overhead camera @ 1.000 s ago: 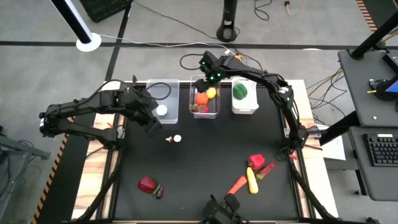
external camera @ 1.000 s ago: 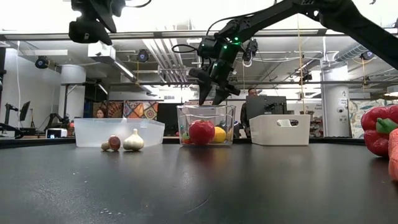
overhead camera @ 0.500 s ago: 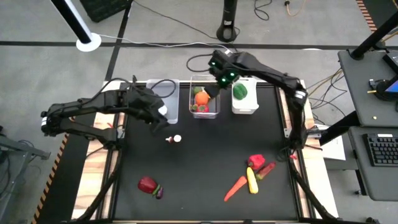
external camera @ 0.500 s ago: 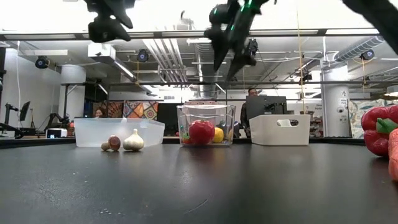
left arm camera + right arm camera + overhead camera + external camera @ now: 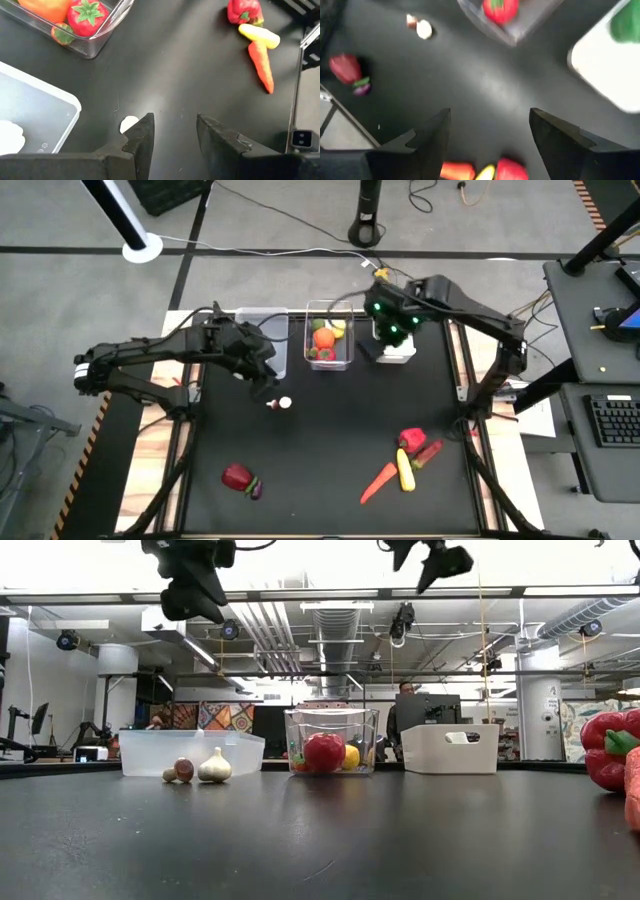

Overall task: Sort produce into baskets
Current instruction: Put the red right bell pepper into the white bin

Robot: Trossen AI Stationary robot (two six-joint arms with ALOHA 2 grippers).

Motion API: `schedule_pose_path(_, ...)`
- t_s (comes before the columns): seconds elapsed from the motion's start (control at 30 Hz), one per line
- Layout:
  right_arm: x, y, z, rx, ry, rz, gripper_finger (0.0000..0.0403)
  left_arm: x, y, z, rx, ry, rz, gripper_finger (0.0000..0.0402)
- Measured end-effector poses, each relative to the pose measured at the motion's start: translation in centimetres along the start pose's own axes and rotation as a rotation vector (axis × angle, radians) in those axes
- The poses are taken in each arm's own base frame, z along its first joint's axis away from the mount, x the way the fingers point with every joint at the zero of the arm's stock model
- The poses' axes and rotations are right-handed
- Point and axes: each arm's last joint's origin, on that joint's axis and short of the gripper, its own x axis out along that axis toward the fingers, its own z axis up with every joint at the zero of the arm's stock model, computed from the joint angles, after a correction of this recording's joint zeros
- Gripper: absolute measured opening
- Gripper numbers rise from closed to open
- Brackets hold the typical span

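Three baskets stand in a row at the far edge: a left clear one (image 5: 262, 330), a middle clear one (image 5: 331, 358) holding orange, lemon and strawberry pieces, and a white one (image 5: 396, 355). My left gripper (image 5: 172, 132) hovers open, high above the left basket's near right corner, over the table just short of a white garlic (image 5: 285, 403) and a mushroom (image 5: 272, 406). My right gripper (image 5: 490, 135) is open and empty, high above the white basket, where a green pepper (image 5: 626, 22) lies. Both grippers show at the top of the low view, left (image 5: 195, 590) and right (image 5: 430, 555).
A red bell pepper and a purple piece (image 5: 254, 489) lie near the front left. A red pepper (image 5: 411, 440), a yellow corn (image 5: 405, 471) and a carrot (image 5: 380, 479) lie at the front right. A white piece (image 5: 10, 137) lies in the left basket.
My right gripper has risen out of the middle basket and swung toward the table's right edge, ending high over the white basket, still open. My left gripper has drifted a little rightward toward the garlic and rolled.
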Motion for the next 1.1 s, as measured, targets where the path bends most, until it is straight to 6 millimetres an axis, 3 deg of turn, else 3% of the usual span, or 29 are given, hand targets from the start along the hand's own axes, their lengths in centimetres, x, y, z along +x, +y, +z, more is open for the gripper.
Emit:
schedule_pose_path(0.33,0.5,2.8,-5.8,-0.040,0.086,-0.037,0.0288,1.0,0.1,0.2,0.060,0.025,0.008,0.0131)
schedule_pose_path(0.5,1.8,3.2,-9.5,-0.352,0.186,-0.054,0.0315,0.7,0.0,0.2,0.078,0.009,0.002,0.0131)
schedule_pose_path(0.73,5.0,3.2,-16.0,-0.863,0.441,-0.022,0.0310,0.2,0.0,0.2,0.081,-0.008,-0.004,0.0131)
schedule_pose_path(0.87,7.5,2.8,-17.7,-0.999,0.499,-0.091,0.0309,0.2,-0.1,0.3,0.082,-0.017,-0.007,0.0131)
schedule_pose_path(1.1,10.9,1.5,-18.8,-0.981,0.569,-0.127,0.0322,0.2,-0.1,0.4,0.080,-0.032,-0.012,0.0131)
